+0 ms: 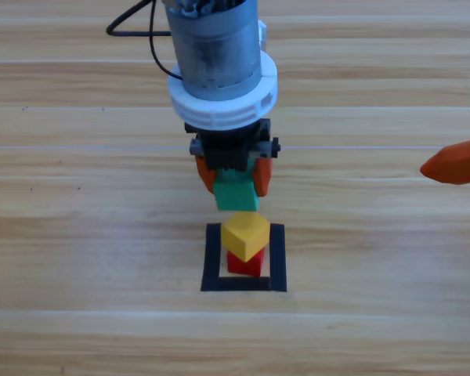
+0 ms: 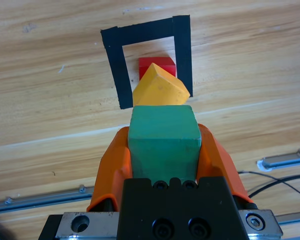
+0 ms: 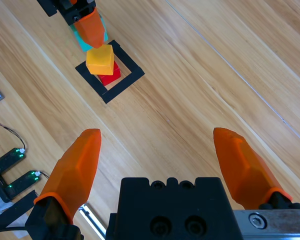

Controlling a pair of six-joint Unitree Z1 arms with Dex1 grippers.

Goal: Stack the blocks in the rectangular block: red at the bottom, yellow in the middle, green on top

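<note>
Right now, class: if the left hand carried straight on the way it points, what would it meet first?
Probably the yellow cube. The left hand, shut on the green cube, points toward the stack; the yellow cube sits twisted atop the red cube directly ahead, though depth is unclear.

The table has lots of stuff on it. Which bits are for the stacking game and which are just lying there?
For the game:
green cube, held by the left gripper
yellow cube
red cube
black square outline

Just there:
black cable
right gripper, waiting open at the edge
</note>
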